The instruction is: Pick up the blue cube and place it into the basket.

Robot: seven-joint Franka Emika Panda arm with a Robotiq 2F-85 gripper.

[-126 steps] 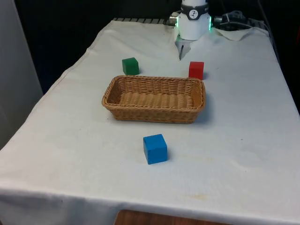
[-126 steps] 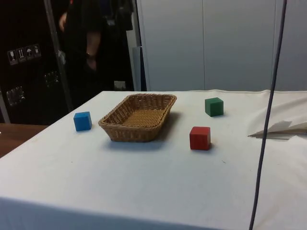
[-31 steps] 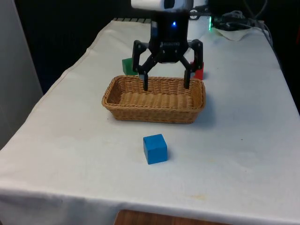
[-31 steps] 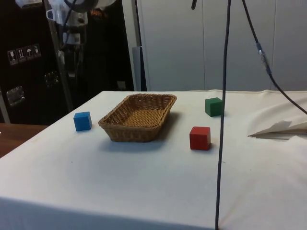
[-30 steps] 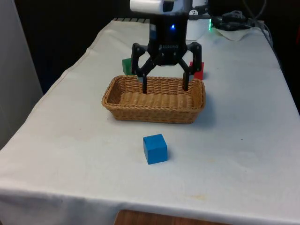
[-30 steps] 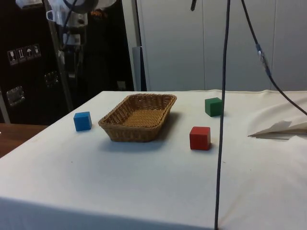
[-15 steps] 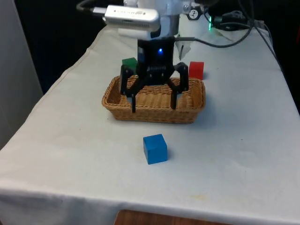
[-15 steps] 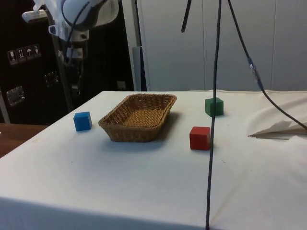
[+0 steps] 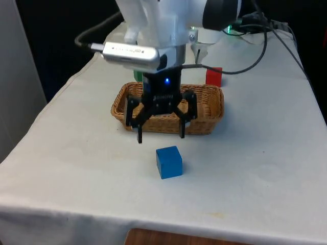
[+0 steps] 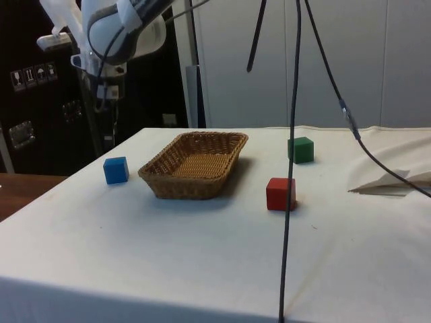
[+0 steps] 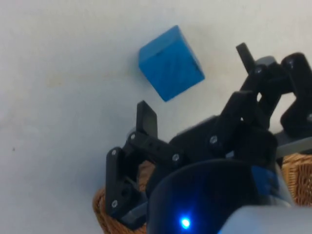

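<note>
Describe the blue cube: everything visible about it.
The blue cube is a small solid block, uniformly blue with a matte, painted look and sharp edges. It sits flat on the white cloth, turned only slightly, with a flat face toward the front camera. It lies near the table's front edge, apart from the basket and outside it. Nothing touches it but the cloth. The gripper hangs open above the cloth between basket and cube, not yet over it.

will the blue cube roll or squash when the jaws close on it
Probably neither. The blue cube sits flat on the cloth with sharp edges, so it looks rigid and unlikely to roll. Its faces look smooth and painted, so it may slip a little if gripped off-centre.
</note>
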